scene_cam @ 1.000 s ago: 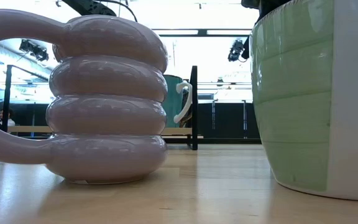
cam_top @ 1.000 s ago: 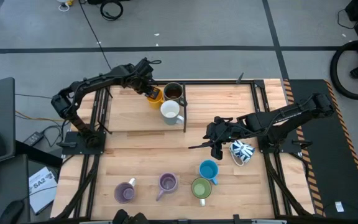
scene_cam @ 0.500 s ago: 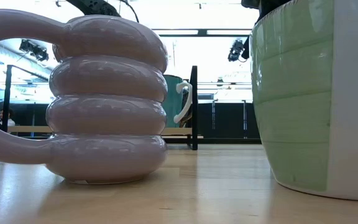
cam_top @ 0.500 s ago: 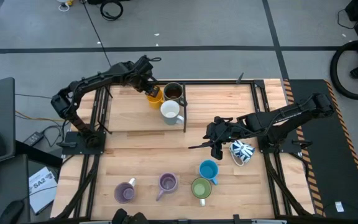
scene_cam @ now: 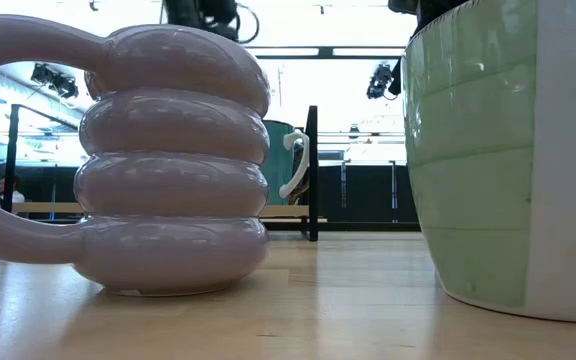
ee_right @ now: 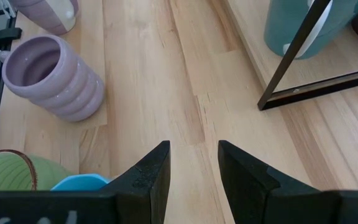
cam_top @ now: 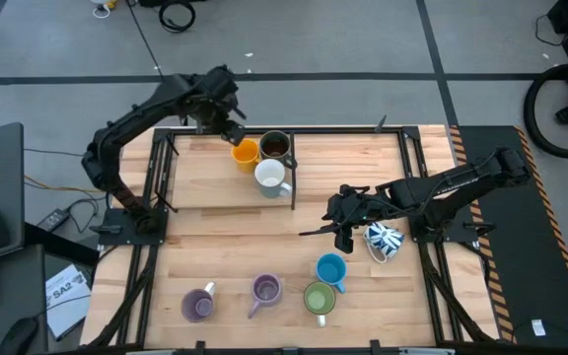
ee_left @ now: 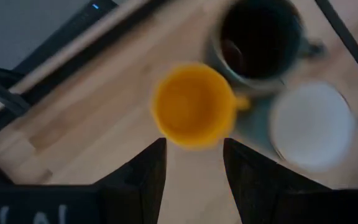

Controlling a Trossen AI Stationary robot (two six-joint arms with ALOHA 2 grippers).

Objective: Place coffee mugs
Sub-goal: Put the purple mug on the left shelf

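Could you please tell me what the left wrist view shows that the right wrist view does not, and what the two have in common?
Only the left wrist view shows the orange mug, standing free beyond the open, empty left pincer. Only the right wrist view shows the ribbed purple mug, the green mug and the blue mug, beyond the open, empty right pincer. Both show the wooden table, a black frame, and a pale mug and the dark grey mug inside it.
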